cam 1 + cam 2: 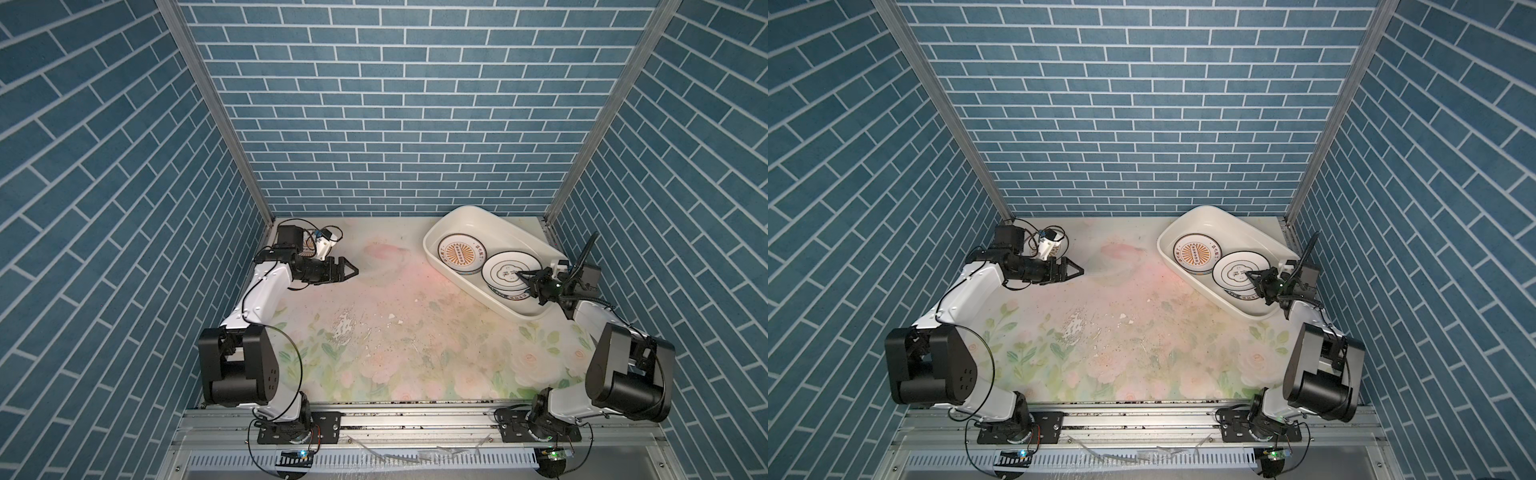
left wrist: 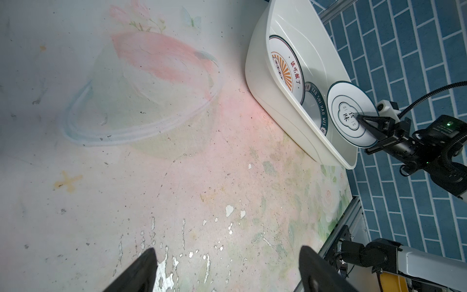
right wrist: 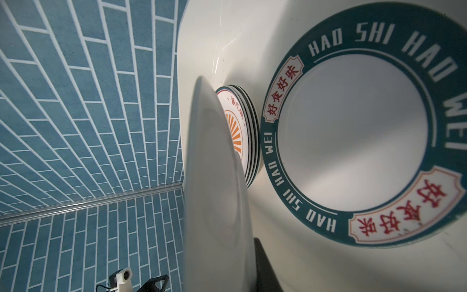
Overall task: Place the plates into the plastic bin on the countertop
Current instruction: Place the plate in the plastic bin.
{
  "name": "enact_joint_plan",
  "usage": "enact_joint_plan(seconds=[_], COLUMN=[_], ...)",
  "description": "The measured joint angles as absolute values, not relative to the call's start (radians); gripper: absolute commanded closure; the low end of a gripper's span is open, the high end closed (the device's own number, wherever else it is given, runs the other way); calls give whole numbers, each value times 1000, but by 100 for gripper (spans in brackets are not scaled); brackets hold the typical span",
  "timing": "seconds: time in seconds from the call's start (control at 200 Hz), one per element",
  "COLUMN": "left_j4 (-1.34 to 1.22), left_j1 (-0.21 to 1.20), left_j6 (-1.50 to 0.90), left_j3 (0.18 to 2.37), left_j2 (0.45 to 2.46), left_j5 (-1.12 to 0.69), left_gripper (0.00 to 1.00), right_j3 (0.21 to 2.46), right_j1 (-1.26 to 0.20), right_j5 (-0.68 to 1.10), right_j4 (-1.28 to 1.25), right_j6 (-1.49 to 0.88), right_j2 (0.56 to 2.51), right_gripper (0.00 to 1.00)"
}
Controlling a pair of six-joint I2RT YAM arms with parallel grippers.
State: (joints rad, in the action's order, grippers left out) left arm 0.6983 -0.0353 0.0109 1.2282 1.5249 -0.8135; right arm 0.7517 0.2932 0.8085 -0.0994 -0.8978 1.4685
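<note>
Placing step: right gripper (image 2: 364, 120) clamps the quatrefoil plate (image 2: 346, 108) over the lettered plate (image 3: 353, 43) inside the plastic bin (image 1: 469, 216), at the far right corner of the countertop (image 1: 374, 311); next, lower and release. Left gripper (image 1: 351, 271) spread, empty

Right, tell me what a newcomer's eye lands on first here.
The cream plastic bin, back right on the countertop, holds a sunburst plate stack. The right jaws grip a quatrefoil plate tilted above a green lettered plate. The left jaws stand open at back left.

Cream bin (image 1: 478, 222) holds sunburst stack (image 1: 458, 254); quatrefoil plate (image 1: 505, 266) hovers over lettered plate (image 3: 353, 141).
</note>
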Motion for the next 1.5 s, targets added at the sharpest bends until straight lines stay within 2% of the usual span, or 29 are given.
enact_joint_plan(seconds=[0.585,0.995,1.5], left_j4=[683,680,668], left_j1=[-35,-35,-35], left_j6=[8,8,14], left_j3=[1228,1228,1201], left_j2=[1525,1526,1534], left_j5=[-830,-832,-835], left_gripper=[11,11,11], right_j3=[889,949,1037], right_j1=[301,302,297], right_j5=[723,671,545], right_j4=[35,146,362], right_j6=[-772,-696,-600], right_j2=[1686,1703,1704], right_gripper=[81,62,56])
